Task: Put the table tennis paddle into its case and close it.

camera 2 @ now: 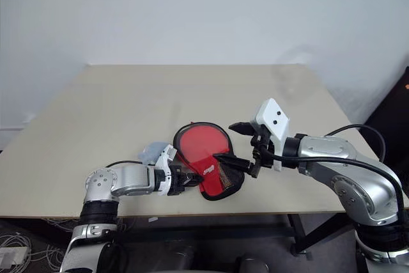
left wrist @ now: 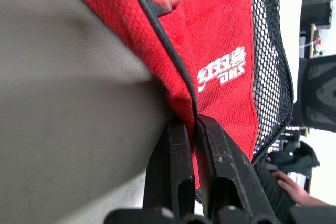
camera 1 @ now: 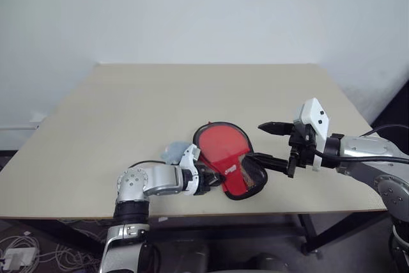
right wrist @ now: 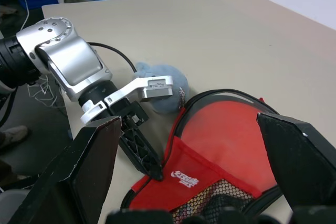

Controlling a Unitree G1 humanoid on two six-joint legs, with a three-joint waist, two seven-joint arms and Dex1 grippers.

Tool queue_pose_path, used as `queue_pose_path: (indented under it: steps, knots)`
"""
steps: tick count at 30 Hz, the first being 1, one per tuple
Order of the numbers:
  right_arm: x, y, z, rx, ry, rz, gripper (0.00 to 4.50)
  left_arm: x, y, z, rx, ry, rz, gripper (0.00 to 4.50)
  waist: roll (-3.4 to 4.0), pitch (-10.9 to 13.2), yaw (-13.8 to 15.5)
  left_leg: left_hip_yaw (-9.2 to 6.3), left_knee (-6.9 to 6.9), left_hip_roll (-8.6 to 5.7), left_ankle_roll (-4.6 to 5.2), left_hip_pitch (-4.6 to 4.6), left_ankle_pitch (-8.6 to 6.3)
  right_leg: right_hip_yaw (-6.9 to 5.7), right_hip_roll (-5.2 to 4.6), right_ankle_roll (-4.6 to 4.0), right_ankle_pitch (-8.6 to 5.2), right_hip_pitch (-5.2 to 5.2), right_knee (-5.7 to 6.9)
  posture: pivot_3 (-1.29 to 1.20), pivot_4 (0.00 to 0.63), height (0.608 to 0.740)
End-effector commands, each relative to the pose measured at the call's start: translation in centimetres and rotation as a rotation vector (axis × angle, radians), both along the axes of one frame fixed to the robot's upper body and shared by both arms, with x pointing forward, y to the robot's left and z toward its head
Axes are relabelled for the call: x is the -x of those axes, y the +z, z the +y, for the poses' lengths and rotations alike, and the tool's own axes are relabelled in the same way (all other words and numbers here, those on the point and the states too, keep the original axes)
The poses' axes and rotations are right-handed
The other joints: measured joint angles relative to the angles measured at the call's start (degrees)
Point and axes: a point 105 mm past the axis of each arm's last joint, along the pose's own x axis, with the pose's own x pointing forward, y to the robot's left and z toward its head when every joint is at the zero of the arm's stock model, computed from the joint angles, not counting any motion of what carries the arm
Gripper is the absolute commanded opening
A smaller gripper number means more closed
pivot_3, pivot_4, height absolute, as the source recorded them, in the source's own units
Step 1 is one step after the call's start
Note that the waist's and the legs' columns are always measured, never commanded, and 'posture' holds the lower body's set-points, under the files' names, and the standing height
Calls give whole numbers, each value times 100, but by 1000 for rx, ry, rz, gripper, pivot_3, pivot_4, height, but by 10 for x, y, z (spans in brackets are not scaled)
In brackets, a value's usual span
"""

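The red fabric case (camera 1: 234, 169) lies near the table's front edge, with its black mesh part (camera 1: 254, 174) towards my right arm. A smooth round red face, the table tennis paddle (camera 1: 220, 142), sits inside the black-edged round part. The case's fabric hides its handle. My left gripper (camera 1: 215, 180) is shut on the case's black-trimmed edge; the left wrist view shows both fingers (left wrist: 176, 161) pinching the red cloth beside the white logo (left wrist: 223, 69). My right gripper (camera 1: 261, 142) stands open just right of the case, slightly above it, with nothing between its fingers.
A small blue-grey lump (camera 1: 172, 153) rests on the table (camera 1: 160, 100) just behind my left wrist. The case sits close to the table's front edge (camera 1: 211, 213). A person's hand (left wrist: 295, 188) shows beyond the table in the left wrist view.
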Motion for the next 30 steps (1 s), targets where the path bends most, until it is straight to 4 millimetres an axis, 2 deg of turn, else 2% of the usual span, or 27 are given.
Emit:
queue_pose_path:
  steps: [1, 3, 8, 11, 15, 19, 30]
  knots:
    - [0, 14, 3, -15, 12, -58, 4500, 6, -19, 16, -107, -9, 50, 23, -17, 15, -1, 0, 4, -1, 4, -1, -2, -15, -14, 7, 4, 0, 0, 0, 0, 715]
    - [-1, 14, 3, -15, 12, -58, 4500, 7, -9, 12, -61, -50, 24, 23, -30, 31, -1, 1, 4, -5, 11, -2, -7, -68, -57, 18, 10, -3, -1, 0, 0, 715]
    - [-3, 14, 4, -14, 22, -55, 4500, 18, 17, 3, 42, -219, -49, 23, -39, 57, 2, -4, 4, -5, 16, -10, -3, -89, -61, 33, 19, -36, 3, 0, 0, 715]
    - [-4, 14, 4, -14, 26, -54, 4500, 24, 25, 6, 53, -292, -74, 23, -27, 73, 2, -17, 1, -3, 122, -20, 60, -85, -34, 21, 8, -55, 10, 0, 0, 715]
    - [-1, 8, 3, 13, 51, -35, 4500, 42, 39, 10, 52, -453, -109, 23, -41, 98, 4, -13, 4, -14, 146, -38, 59, -56, -35, 44, -11, -75, 0, 0, 0, 715]
    - [3, -1, -2, 68, 84, -12, 4500, 46, 44, 10, 56, -522, -112, 23, -42, 99, 47, -7, 26, -42, 162, -120, 49, -33, -50, 60, -22, -147, 3, 0, 0, 715]
    - [20, -33, -28, 287, 218, 36, 4500, 59, 49, 5, 73, -625, -117, 23, -59, 140, 39, 22, 55, -60, 186, -117, 37, -7, -61, 94, -32, -139, 11, 0, 0, 715]
